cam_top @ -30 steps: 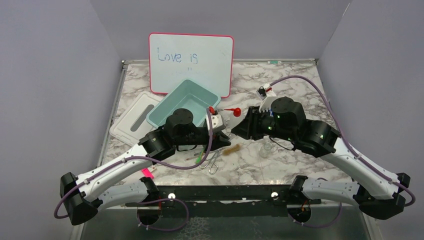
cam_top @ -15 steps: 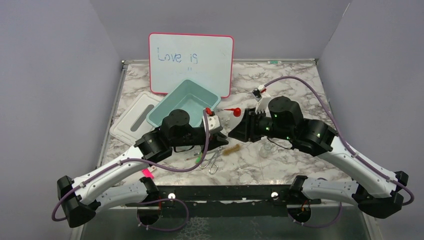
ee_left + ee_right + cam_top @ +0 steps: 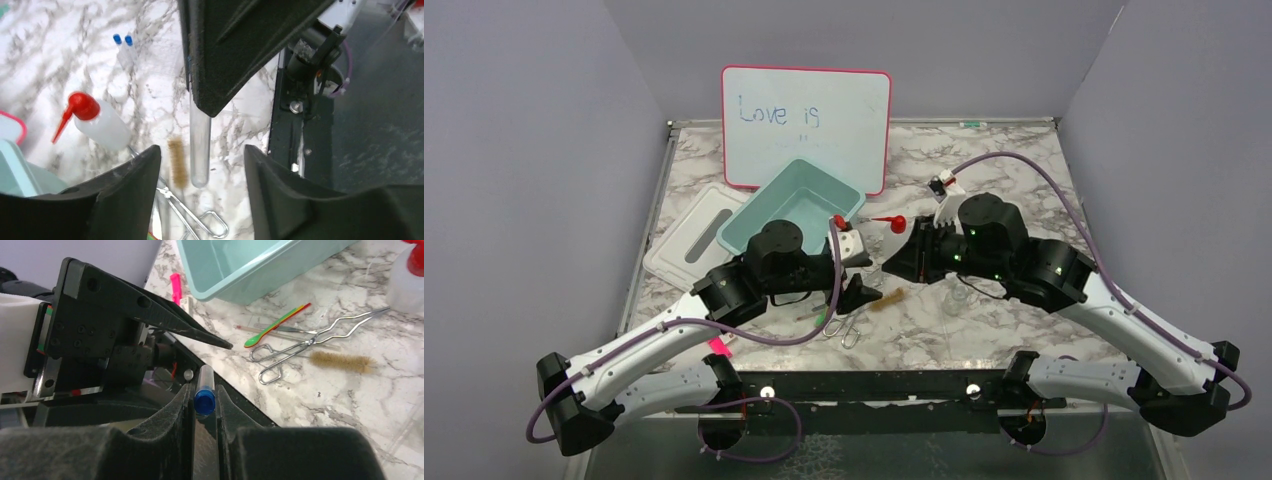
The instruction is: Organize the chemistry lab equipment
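- My right gripper (image 3: 204,402) is clamped on a clear tube with a blue cap (image 3: 200,125). The cap end sits squeezed between my two black fingers, and the rest of the tube sticks straight out past their tips.
- My left gripper (image 3: 201,149) faces it with its fingers spread apart. The tube's rounded closed end hangs in the gap between them, and neither finger touches the glass.
- The tube is therefore off the table, carried by my right side alone. It hangs over the near part of the marbled tabletop (image 3: 1004,180), close to its front edge.
- Below the tube lies a brown bristle brush (image 3: 177,162), just beside the metal wire tongs (image 3: 300,345).
- A green, yellow and red spoon (image 3: 277,324) lies next to the tongs, on the side towards the teal plastic bin (image 3: 769,215).
- The white squeeze bottle with a red nozzle (image 3: 97,122) sits on the marble near the bin's right corner.
- Two more blue-capped clear tubes (image 3: 125,47) stand side by side in a clear rack, further from me than the bottle.
- A pink-framed whiteboard (image 3: 804,125) stands behind the bin, and a white lid (image 3: 689,240) lies flat at the bin's left.
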### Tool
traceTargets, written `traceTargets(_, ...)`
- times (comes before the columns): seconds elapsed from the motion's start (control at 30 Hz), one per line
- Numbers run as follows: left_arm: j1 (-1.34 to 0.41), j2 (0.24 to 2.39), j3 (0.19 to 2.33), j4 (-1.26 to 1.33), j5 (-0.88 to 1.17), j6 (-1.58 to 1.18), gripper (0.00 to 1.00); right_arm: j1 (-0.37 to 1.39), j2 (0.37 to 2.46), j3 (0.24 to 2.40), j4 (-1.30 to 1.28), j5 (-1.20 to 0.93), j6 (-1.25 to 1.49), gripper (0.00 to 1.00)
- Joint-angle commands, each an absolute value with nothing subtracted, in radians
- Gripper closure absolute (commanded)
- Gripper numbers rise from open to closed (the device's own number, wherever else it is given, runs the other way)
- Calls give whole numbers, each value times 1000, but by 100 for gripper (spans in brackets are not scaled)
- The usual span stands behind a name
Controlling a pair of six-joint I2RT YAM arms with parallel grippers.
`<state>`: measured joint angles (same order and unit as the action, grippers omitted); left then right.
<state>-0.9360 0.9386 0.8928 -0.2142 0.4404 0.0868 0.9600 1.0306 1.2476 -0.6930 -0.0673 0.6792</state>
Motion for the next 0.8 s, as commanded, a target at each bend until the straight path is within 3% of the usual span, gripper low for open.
traceTargets(0.0,-937,917,909,-209,288,48,25,950,1042,1254,-677,62,643,84)
traceTargets(0.1,-937,895,904,-214,174,9,18,913,1070,1267,-702,139,601,84)
traceTargets(0.37,-937,828,863,-198,-29,-112,15,585,1187,1235,-700,202,452,85)
traceTargets(0.57,-937,833,842,-165,19,-147,15,503,1184,1175,-767,445,444,85)
traceTargets(0.77,-937,879,814,-94,89,-168,15,430,1165,1053,-698,463,455,84)
